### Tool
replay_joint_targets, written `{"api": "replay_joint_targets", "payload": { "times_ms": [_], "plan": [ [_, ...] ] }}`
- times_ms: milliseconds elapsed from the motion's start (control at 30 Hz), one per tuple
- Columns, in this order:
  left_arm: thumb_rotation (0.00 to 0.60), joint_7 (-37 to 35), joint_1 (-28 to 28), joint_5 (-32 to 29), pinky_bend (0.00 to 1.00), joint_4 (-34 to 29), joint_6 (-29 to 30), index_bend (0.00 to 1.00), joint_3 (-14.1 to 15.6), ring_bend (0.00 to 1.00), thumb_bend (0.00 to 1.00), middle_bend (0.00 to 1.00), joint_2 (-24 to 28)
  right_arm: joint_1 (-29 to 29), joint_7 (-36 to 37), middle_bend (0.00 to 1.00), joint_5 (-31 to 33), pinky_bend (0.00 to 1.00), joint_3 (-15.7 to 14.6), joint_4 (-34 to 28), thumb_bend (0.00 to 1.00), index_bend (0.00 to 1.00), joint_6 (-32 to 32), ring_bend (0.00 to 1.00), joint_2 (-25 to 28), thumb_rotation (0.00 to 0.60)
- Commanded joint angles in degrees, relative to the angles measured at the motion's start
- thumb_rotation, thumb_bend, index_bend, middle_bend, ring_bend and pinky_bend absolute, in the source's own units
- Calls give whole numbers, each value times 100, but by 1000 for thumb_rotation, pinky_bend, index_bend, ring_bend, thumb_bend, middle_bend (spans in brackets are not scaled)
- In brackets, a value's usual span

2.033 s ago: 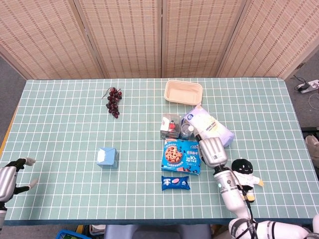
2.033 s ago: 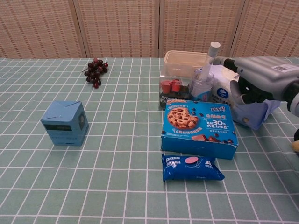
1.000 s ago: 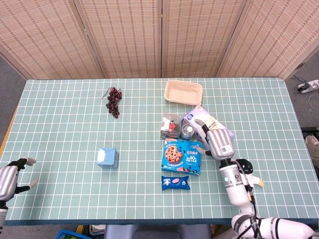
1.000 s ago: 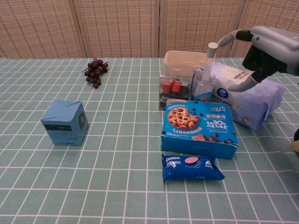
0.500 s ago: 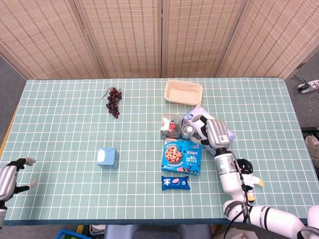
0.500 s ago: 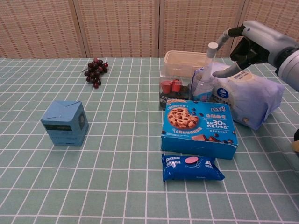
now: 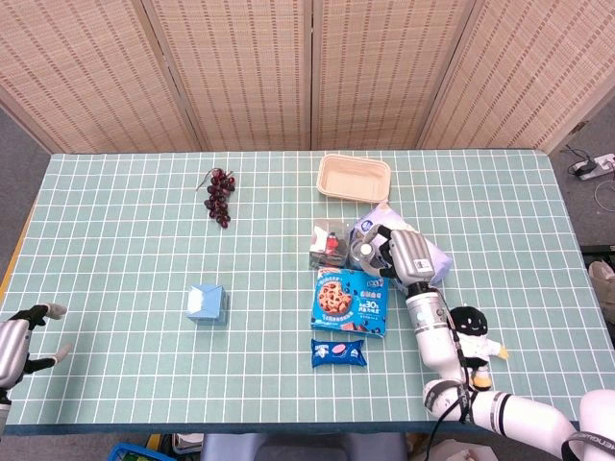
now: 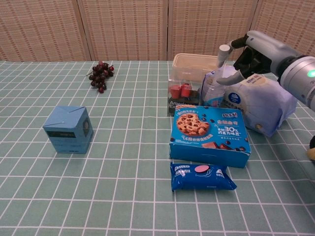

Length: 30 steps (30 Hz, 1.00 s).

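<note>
My right hand (image 7: 400,252) (image 8: 252,55) hovers over a white and lilac bag (image 8: 261,102), fingers spread and holding nothing. One finger reaches toward the white stick standing in a clear bottle (image 8: 215,78) (image 7: 362,253), and the thumb lies close beside the bottle; whether it touches is unclear. My left hand (image 7: 21,342) rests at the table's near left edge with fingers apart, nothing in it, and appears only in the head view.
In front of the bottle lie a blue cookie box (image 8: 209,133) and a blue Oreo pack (image 8: 202,177). A clear box of red items (image 8: 180,93) and a beige container (image 8: 194,63) stand behind. Grapes (image 8: 100,74), a blue carton (image 8: 68,129), and a penguin toy (image 7: 471,331).
The right hand has lifted from beside the cookie box and moved back and left over the bag, toward the bottle's top. My left hand has barely moved.
</note>
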Motion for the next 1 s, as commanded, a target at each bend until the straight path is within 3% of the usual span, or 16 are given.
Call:
{"api": "replay_joint_targets", "payload": {
  "times_ms": [33, 133, 467, 700, 1000],
  "plan": [
    [600, -17, 7, 1, 585, -7, 17, 440, -7, 416, 222, 405, 8, 48, 31, 1000, 31, 1000, 14, 67, 157, 498, -46, 1000, -37, 600],
    [600, -45, 11, -10, 585, -3, 11, 440, -8, 416, 221, 405, 15, 90, 61, 1000, 47, 1000, 23, 153, 171, 519, -57, 1000, -102, 600],
    [600, -50, 28, 31, 585, -43, 41, 440, 8, 416, 222, 405, 49, 104, 142, 1000, -18, 1000, -9, 328, 428, 652, 52, 1000, -207, 600],
    [600, -39, 18, 25, 585, -41, 23, 440, 6, 416, 222, 405, 47, 79, 206, 1000, -176, 1000, -6, 150, 455, 694, 169, 1000, -115, 600],
    [600, 12, 7, 13, 585, -34, 2, 440, 8, 416, 222, 405, 38, -129, 342, 1000, -473, 1000, 15, -797, 475, 702, 485, 1000, 338, 600]
  ]
}}
